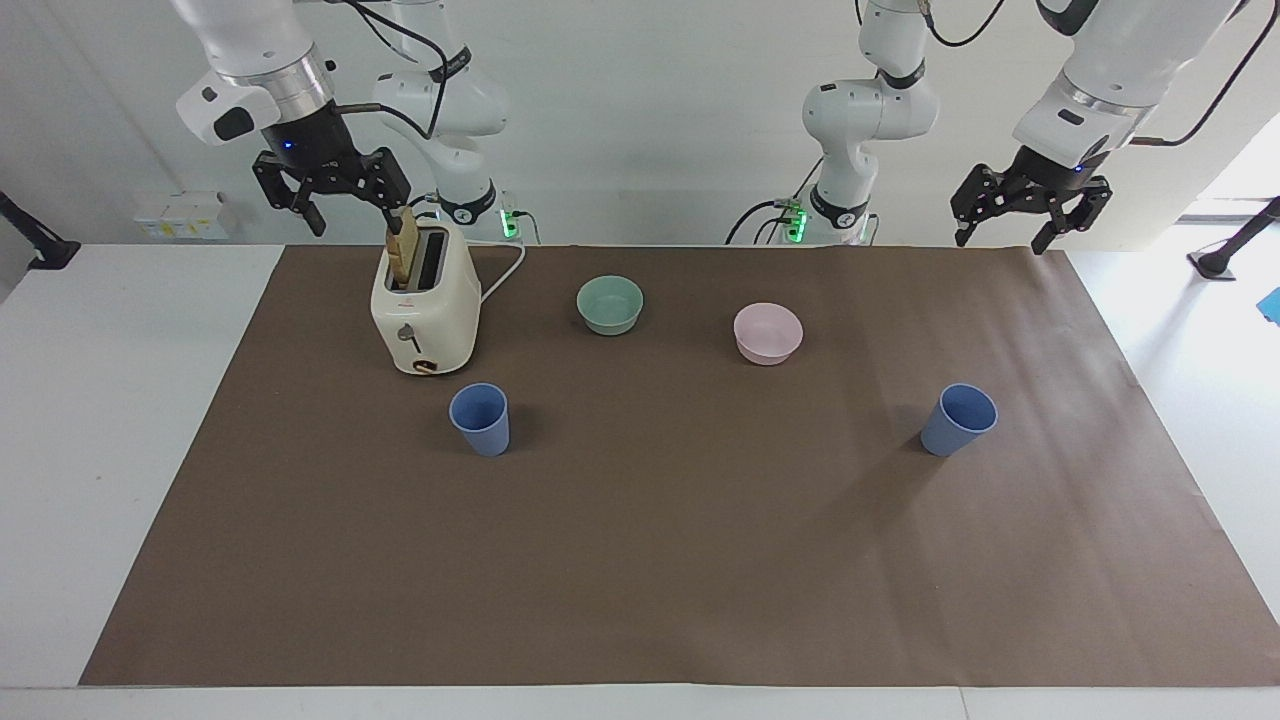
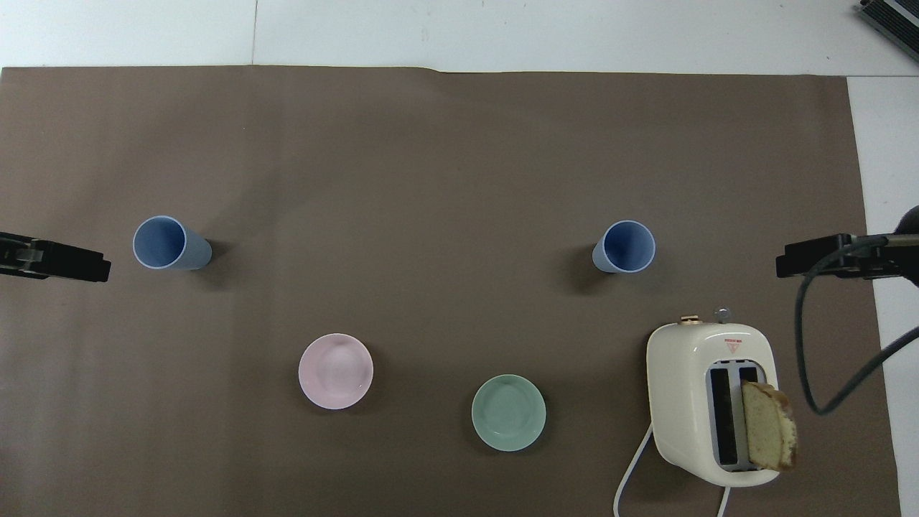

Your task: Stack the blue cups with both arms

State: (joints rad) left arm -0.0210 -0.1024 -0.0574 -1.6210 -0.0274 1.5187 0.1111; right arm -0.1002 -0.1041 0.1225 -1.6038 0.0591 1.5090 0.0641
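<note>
Brown paper covers the tabletop (image 1: 640,560), and both blue cups stand upright on it, well apart. One blue cup (image 1: 480,419) sits toward the right arm's end, just farther from the robots than the cream toaster (image 1: 425,310); the other blue cup (image 1: 958,419) sits toward the left arm's end. Right tool (image 1: 330,195) hangs high just past the toaster, its fingers spread. Left tool (image 1: 1030,205) waits raised near the blue cup on its side, fingers apart.

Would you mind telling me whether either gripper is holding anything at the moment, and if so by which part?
Nothing is held. The left gripper and the right gripper both hang open and empty, and both blue cups stand untouched.
</note>
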